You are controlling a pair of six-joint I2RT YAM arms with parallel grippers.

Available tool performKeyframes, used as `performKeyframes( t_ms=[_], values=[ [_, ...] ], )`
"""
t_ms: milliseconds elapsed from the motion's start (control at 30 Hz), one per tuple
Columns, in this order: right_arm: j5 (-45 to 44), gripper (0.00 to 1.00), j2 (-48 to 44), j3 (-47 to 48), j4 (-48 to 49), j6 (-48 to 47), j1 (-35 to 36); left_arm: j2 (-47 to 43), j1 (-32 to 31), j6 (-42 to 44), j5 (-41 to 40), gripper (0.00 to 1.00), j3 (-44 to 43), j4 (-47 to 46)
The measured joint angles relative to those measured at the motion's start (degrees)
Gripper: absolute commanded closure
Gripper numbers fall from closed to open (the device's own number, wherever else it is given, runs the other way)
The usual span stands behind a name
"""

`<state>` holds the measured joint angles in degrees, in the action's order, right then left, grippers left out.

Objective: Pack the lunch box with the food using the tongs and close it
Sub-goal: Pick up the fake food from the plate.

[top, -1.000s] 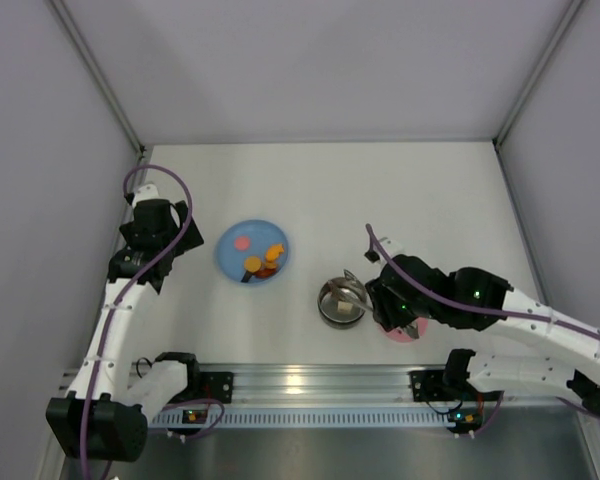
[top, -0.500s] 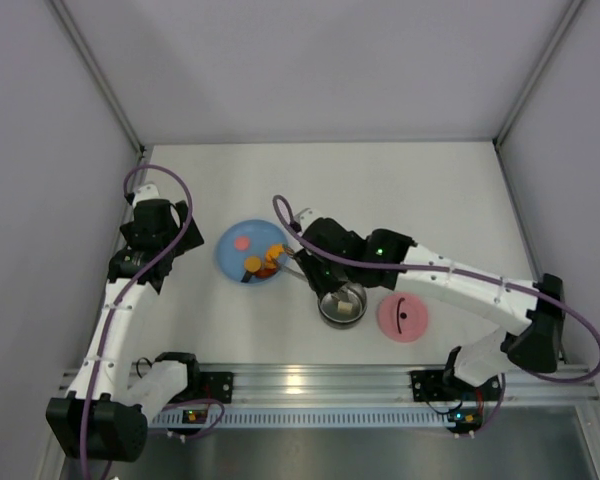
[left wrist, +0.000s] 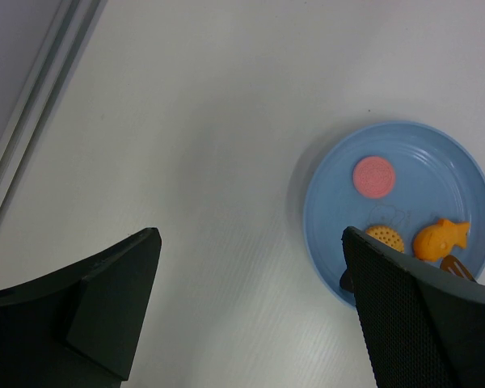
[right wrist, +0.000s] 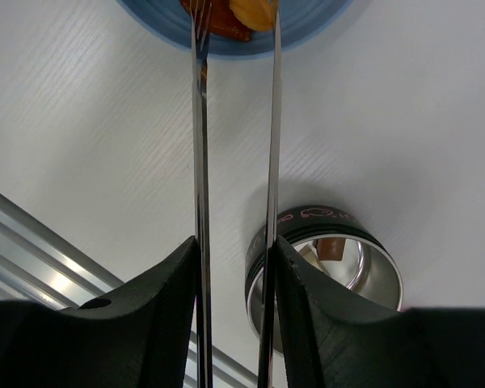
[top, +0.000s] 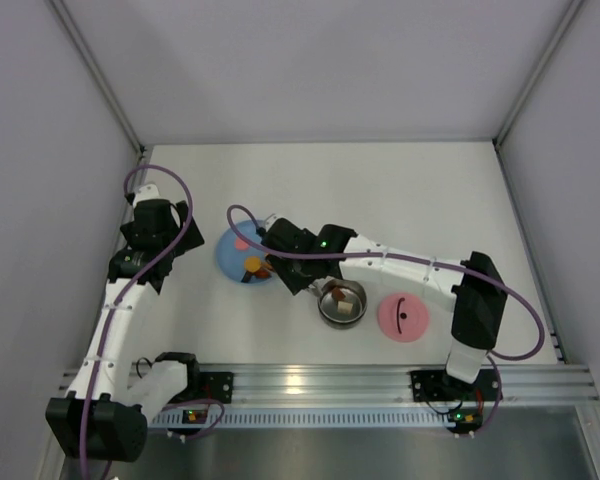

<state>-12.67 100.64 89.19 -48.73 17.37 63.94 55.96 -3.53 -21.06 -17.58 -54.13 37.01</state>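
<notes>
Right gripper (right wrist: 234, 323): clamped on the tongs (right wrist: 199, 145), one finger pressing each arm from outside. The arms run nearly parallel with a gap between them. The tips are far ahead of the fingers, over the blue plate (left wrist: 461, 182), straddling an orange piece (right wrist: 255, 10) with a dark brown piece (right wrist: 218, 20) just beside it (the frame edge cuts the tips, so I cannot tell if anything is pinched).

Lunch box (right wrist: 323, 217): close under the gripper, just beside the tong arms, open, with a brown bit (right wrist: 330, 246) inside. Its lid (top: 403, 316) lies flat beyond the box, on the side away from the plate.

Step in hand, likely: picking a piece. To do it well, centre one piece between the tips and squeeze gently so it doesn't squirt out. Lift straight, then swing back the short way to the box, keeping the arms clear of its rim.

Left gripper (left wrist: 249, 242): jaws spread, empty, across the plate from the right gripper.

Surface: smooth white table (top: 380, 190); dropped pieces would likely slide. Plain pale walls (top: 310, 70) stand on three sides, and a metal rail (top: 310, 382) runs behind the gripper.
</notes>
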Motion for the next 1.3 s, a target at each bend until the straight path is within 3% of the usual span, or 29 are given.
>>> performKeyframes(
  t_ms=[600,1300],
  values=[
    [-0.5,0.71,1.3,1.7,0.3,-0.9,-0.3,0.0,-0.3,0.0,0.0,0.01,0.0,0.0],
    [-1.5,0.77,1.2,3.2,-0.3,-1.5,-1.1,0.0,-0.3,0.0,0.0,0.01,0.0,-0.1]
  ],
)
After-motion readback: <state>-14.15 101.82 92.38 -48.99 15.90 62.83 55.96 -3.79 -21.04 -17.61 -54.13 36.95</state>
